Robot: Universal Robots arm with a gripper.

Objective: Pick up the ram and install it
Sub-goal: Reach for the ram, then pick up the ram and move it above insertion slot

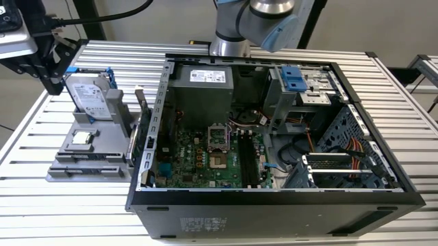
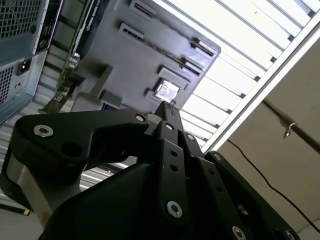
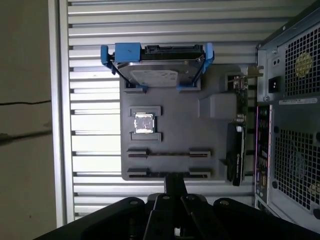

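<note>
Tool (image 3: 175,176) sits closest to the lens in both wrist views: black linkage, fingers pinched together into one narrow tip, nothing visible between them. It is off the case side, above the gray holder (image 3: 170,115) on the counter (image 3: 95,30).

Ram (image 3: 167,153) is in that holder: a thin stick standing on edge, seen edge-on in the first wrist view, seated in a row between two end clips. A second clip row lies just beside it, and the tool tip overlaps that row's middle. I can't tell whether the tip touches anything.

Other parts on the holder:
- Hard drive (image 3: 160,70) with blue rails, at the end well apart from the tool tip.
- Square processor chip (image 3: 144,123) in its own pocket, between the drive and the ram rows.
- Graphics card (image 3: 235,150) on edge along the side facing the computer case (image 3: 295,125).

Exterior view: the case (image 1: 274,205) lies open, side panel off, motherboard (image 1: 198,159) exposed, long black memory slots (image 1: 247,159) near the middle. The holder (image 1: 102,148) is just beside the case, on the exterior view's left. The arm (image 1: 260,20) stands behind the case.
</note>
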